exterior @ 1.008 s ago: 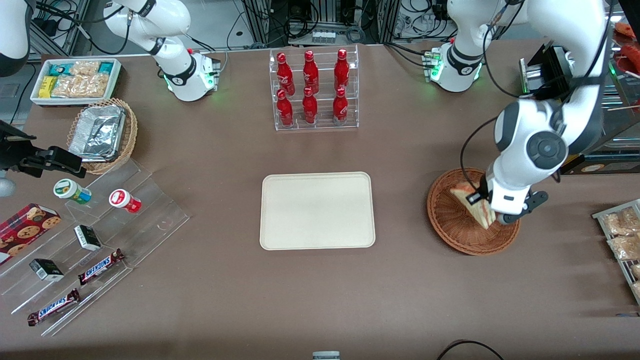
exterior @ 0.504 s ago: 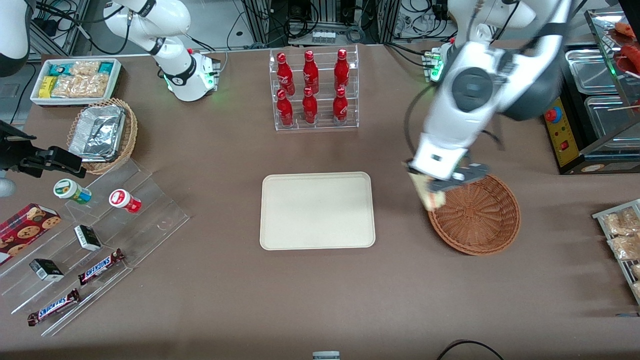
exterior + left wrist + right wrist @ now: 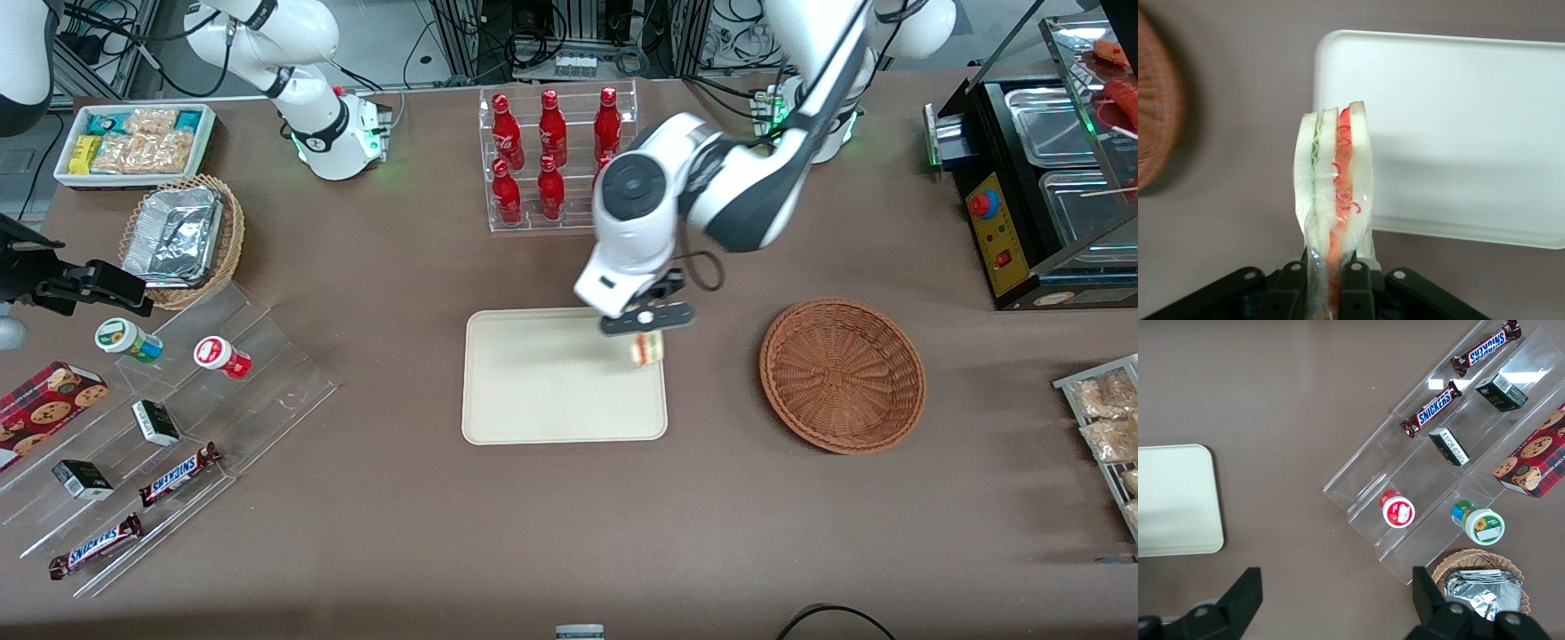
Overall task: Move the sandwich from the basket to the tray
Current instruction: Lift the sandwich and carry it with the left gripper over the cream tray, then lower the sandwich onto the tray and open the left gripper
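- Front view: we have the sandwich (image 3: 648,348) out of the basket (image 3: 842,374), which sits bare toward the working arm's end of the table, well apart from our gripper (image 3: 646,322). The gripper hangs over the tray (image 3: 533,382) at the edge nearest the basket, clamped on the sandwich, which dangles beneath it clear of the tray floor. We judge the carry nearly done; what is left is lowering, letting go and backing off.
- Left wrist view: our fingers (image 3: 1353,280) pinch the wrapped wedge (image 3: 1334,193) at its narrow end, bread slices on edge. Below the gripper lie the tray's corner (image 3: 1338,53) and brown tabletop (image 3: 1225,220); most of the tray's plain floor stretches away from the basket (image 3: 1155,120).
- Right wrist view: we see the tray's rim (image 3: 1211,500), a clear stepped stand (image 3: 1431,473) with snacks and a wicker basket of foil trays; the tray floor shown here is free.
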Controlling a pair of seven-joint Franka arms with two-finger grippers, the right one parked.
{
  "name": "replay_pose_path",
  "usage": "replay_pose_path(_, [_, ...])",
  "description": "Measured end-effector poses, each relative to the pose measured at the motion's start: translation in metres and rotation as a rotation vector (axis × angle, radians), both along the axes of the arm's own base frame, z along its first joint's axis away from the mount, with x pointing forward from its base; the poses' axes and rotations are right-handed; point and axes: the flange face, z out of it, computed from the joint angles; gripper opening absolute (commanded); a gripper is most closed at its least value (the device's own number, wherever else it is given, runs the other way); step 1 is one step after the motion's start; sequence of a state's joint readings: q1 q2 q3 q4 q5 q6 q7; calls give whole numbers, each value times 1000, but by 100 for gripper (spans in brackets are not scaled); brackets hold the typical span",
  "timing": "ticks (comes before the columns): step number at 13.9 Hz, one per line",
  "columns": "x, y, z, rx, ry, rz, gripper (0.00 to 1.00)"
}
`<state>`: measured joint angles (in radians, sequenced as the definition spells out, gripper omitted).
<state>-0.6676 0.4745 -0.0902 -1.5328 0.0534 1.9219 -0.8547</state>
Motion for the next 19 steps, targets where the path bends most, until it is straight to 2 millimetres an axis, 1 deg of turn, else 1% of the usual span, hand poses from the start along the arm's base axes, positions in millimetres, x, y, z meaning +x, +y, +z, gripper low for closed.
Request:
replay_pose_path(1, [1,-14,-17,-20,-16,-2,0])
replay_pose_path(3, [1,-35,-48,-51,-38,-9,0])
replay_pose_path(4, [-1,-46,-60,-59,-41,-18,0])
replay_pose_path(7, [-3,-73,-87,-63,-38,-40,0])
replay_pose_path(9, [-2,-82,-101,-61,-41,-51,0])
replay_pose_path(12, [1,-90,-119,-75,-94,-80,0])
replay_pose_path(15, [-2,-93,-136,-49,-112,-114,0])
replay_pose_path(16, [-3,-93,-140,-39,-117,-123,22])
replay_pose_path(17, [-3,-93,-142,-34,-119,-129,67])
replay_pose_path(18, [-3,-94,-142,-34,-121,-130,91])
replay_pose_path(19, [-3,-95,-141,-36,-124,-131,98])
